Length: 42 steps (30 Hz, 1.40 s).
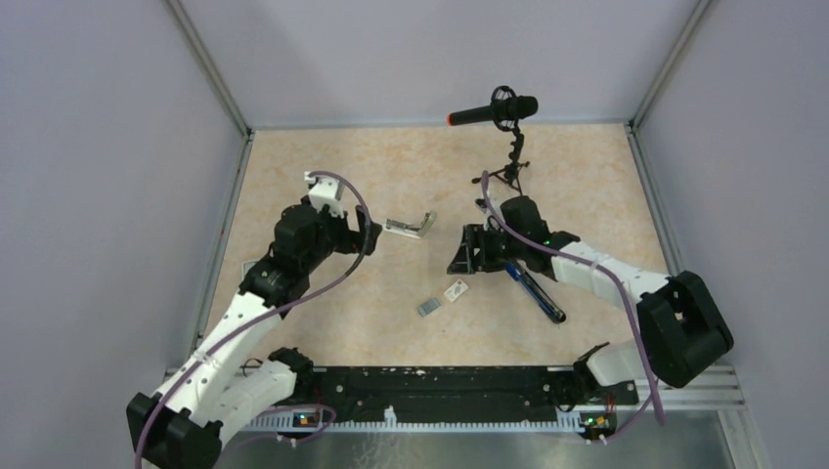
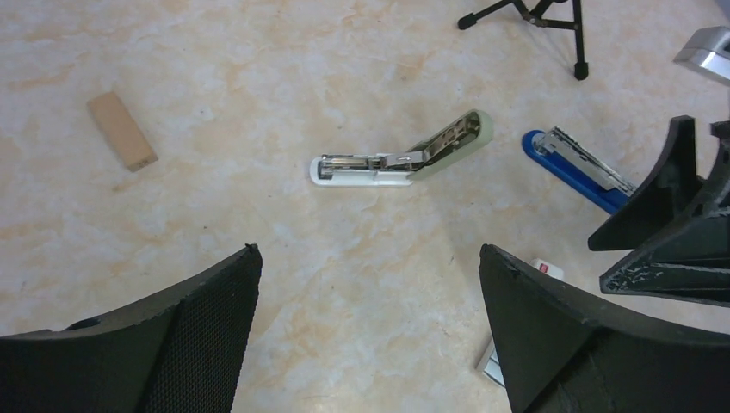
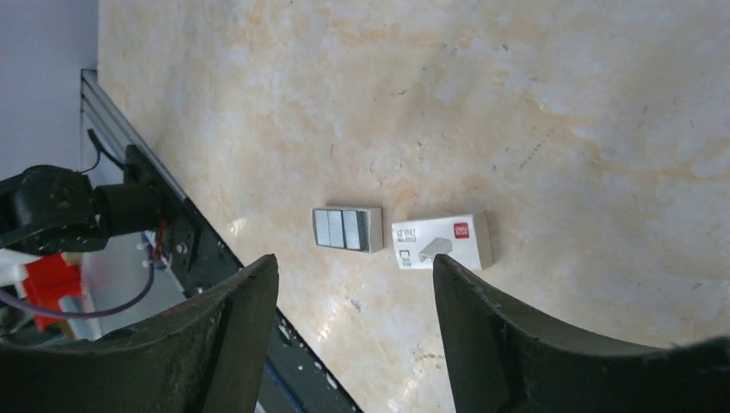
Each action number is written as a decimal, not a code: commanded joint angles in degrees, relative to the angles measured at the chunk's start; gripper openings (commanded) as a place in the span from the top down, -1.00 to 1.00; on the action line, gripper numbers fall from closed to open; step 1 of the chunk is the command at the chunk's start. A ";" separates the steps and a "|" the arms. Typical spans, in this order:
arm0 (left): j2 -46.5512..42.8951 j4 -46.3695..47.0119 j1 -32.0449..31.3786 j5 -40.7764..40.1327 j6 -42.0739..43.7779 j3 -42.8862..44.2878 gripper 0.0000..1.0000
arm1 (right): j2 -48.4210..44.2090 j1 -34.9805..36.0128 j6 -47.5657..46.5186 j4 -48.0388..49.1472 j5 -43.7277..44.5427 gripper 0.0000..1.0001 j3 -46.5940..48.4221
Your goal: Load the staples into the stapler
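Black left fingers [image 2: 198, 335] and right fingers [image 3: 224, 335] are held spread; the pale grey-green stapler [image 2: 379, 175] is laid open on the beige surface [image 2: 258, 69]; white staple box [image 3: 444, 241] and grey metallic staple block [image 3: 347, 229] are set adjacent.

Lab test cell: plain walls [image 1: 98, 147], framed table [image 1: 391, 166], tripod microphone [image 1: 494, 109].

Right hand [image 1: 463, 252] and blue bar [image 2: 572, 172] stand beside the stapler [image 2: 392, 162].

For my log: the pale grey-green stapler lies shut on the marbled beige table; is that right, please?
Not shut: the pale grey-green stapler lies hinged open on the marbled beige table, as the left wrist view shows.
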 commanded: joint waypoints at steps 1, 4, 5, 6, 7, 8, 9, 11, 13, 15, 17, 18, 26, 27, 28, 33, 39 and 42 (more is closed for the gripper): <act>-5.37 -3.20 1.63 -2.69 3.39 -2.43 -0.97 | -1.99 7.10 -1.25 -4.14 12.66 -0.32 4.86; -12.27 -1.60 1.66 -9.68 5.08 -6.30 -0.97 | -1.22 11.92 -1.68 -5.00 18.56 -0.21 6.90; -14.22 -1.47 1.66 -11.84 5.52 -6.84 -0.97 | -0.47 13.35 -1.86 -5.55 20.01 -0.14 7.76; -15.78 -1.87 1.66 -13.59 5.97 -6.79 -0.97 | 0.48 14.41 -2.04 -6.41 21.34 -0.05 8.80; -16.89 -2.10 1.66 -14.88 6.63 -6.61 -0.98 | 1.73 15.98 -2.09 -7.61 22.84 0.04 10.57; -17.88 -2.26 1.66 -15.48 7.26 -6.62 -0.97 | 2.92 17.16 -2.10 -8.70 24.25 0.08 11.73; -18.75 -2.32 1.58 -16.13 7.73 -6.64 -0.97 | 4.13 18.47 -2.10 -9.85 25.90 0.10 13.16; -20.03 -2.22 1.53 -16.87 8.02 -7.04 -0.97 | 6.61 21.09 -2.09 -11.48 28.67 0.12 15.40; -21.16 -1.96 1.48 -16.92 7.90 -7.28 -0.97 | 8.78 23.53 -2.33 -12.66 29.98 0.15 17.25; -22.08 -1.66 1.48 -16.81 7.61 -7.37 -0.97 | 10.63 25.27 -2.45 -13.45 32.32 0.18 18.14; -22.65 -1.74 1.48 -17.42 7.38 -7.38 -0.97 | 12.15 26.02 -2.33 -13.58 32.89 0.20 18.35; -22.92 -1.79 1.48 -17.99 7.26 -7.35 -0.97 | 12.58 26.16 -2.29 -13.44 32.99 0.20 18.41; -25.63 -1.97 1.14 -22.87 6.44 -7.44 -0.97 | 14.99 27.02 -2.27 -12.88 32.49 0.27 19.17; -25.91 -1.79 1.13 -23.29 6.35 -7.54 -0.97 | 15.13 27.06 -2.31 -13.06 32.53 0.30 19.18; -26.11 -1.57 1.13 -23.55 6.36 -7.62 -0.97 | 15.17 27.14 -2.36 -13.17 32.44 0.32 19.13; -25.94 -1.02 1.13 -22.63 6.39 -7.88 -0.97 | 15.22 27.45 -2.38 -13.53 32.26 0.38 18.42; -24.73 -1.04 1.14 -22.89 6.43 -7.64 -0.97 | 15.84 28.02 -2.45 -14.03 33.20 0.37 18.15; -25.23 -1.07 1.13 -23.17 6.60 -7.77 -0.98 | 16.04 28.51 -2.71 -14.24 33.71 0.37 18.57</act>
